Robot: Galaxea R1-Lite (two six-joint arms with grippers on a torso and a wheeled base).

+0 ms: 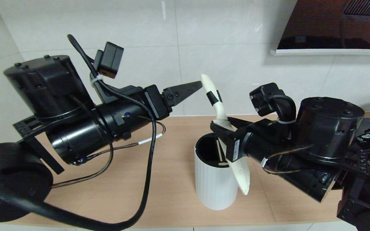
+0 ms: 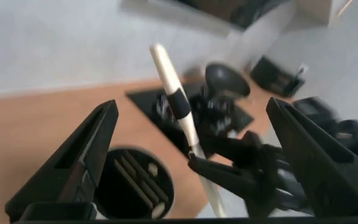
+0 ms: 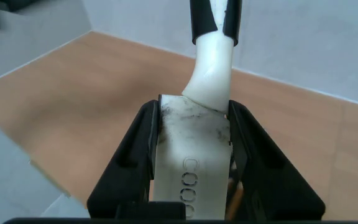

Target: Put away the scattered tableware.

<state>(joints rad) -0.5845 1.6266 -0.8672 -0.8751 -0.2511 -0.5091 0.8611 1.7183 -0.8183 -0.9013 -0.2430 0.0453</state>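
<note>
A white spatula (image 1: 241,170) with a black band on its handle stands tilted, its handle pointing up and its blade hanging beside a white ribbed holder (image 1: 214,186) on the wooden counter. My right gripper (image 1: 225,128) is shut on the spatula's blade (image 3: 194,155), just above the holder's black opening. My left gripper (image 1: 191,88) hangs higher, its tip next to the top of the handle. In the left wrist view its fingers (image 2: 79,155) stand wide open with the spatula handle (image 2: 173,87) beyond them and the holder's opening (image 2: 132,183) below.
The wooden counter (image 1: 159,179) runs along a white tiled wall (image 1: 204,32). A dark range hood (image 1: 332,25) hangs at the upper right. A black hob with a dark pan (image 2: 225,78) lies at the counter's right end.
</note>
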